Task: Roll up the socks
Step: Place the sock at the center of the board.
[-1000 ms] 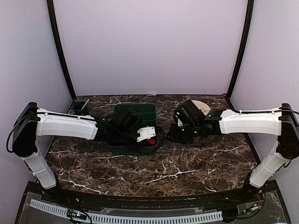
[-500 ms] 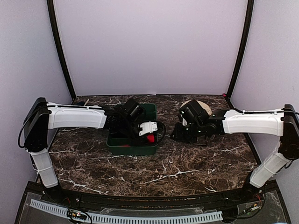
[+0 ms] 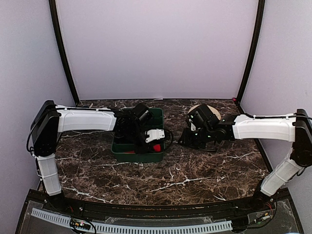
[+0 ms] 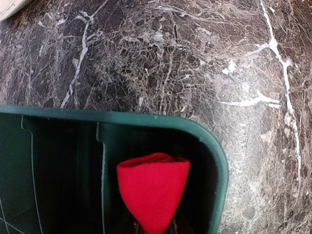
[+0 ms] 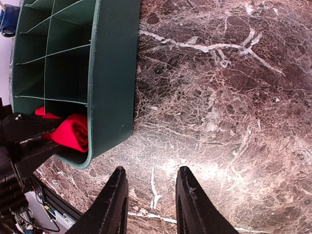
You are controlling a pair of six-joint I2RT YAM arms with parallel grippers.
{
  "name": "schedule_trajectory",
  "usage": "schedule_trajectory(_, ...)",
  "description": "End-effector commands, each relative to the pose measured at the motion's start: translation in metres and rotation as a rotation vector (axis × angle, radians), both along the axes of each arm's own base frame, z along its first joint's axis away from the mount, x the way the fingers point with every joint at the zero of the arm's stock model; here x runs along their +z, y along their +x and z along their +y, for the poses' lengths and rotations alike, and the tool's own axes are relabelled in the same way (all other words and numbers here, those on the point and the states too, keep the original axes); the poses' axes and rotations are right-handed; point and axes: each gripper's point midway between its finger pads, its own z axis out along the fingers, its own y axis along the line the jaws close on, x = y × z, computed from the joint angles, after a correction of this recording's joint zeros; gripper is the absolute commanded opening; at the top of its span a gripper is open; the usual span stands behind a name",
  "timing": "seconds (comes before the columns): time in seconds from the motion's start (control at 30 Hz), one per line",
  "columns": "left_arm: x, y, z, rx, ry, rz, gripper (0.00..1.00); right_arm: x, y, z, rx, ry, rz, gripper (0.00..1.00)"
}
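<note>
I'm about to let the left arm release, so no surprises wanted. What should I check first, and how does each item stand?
1. Grip: left end effector shut on red sock bundle: ok.
2. Placement: bundle inside green tray, corner compartment: ok.
3. Bundle touching the compartment floor: cannot tell.
4. Clearance: right end effector open, empty, beside the tray over the table: ok.
5. Both socks in the roll: cannot tell.

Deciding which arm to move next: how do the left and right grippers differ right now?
The left gripper is shut on the socks, a red bundle; the right gripper is open and empty. The left gripper reaches into the green tray's corner compartment; the right gripper hangs over the marble table beside it. Both sit near the tray's right edge.
</note>
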Motion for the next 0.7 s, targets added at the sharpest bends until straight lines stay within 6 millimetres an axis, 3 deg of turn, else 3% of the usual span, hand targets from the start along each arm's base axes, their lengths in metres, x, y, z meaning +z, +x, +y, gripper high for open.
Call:
schedule_trajectory(0.0,-0.001,-0.001,0.000,0.010,-0.007,0.095,0.07,-0.002,0.004,-0.001,0.009,0.015,-0.013,0.32)
schedule_trajectory(0.43,-0.023,0.002,0.003,0.044,0.037,0.238,0.09,-0.013,0.011,-0.002,0.029,0.023,-0.003,0.32)
schedule_trajectory(0.67,-0.034,0.001,0.005,0.052,0.058,0.266,0.16,-0.018,0.010,-0.003,0.033,0.025,0.005,0.33)
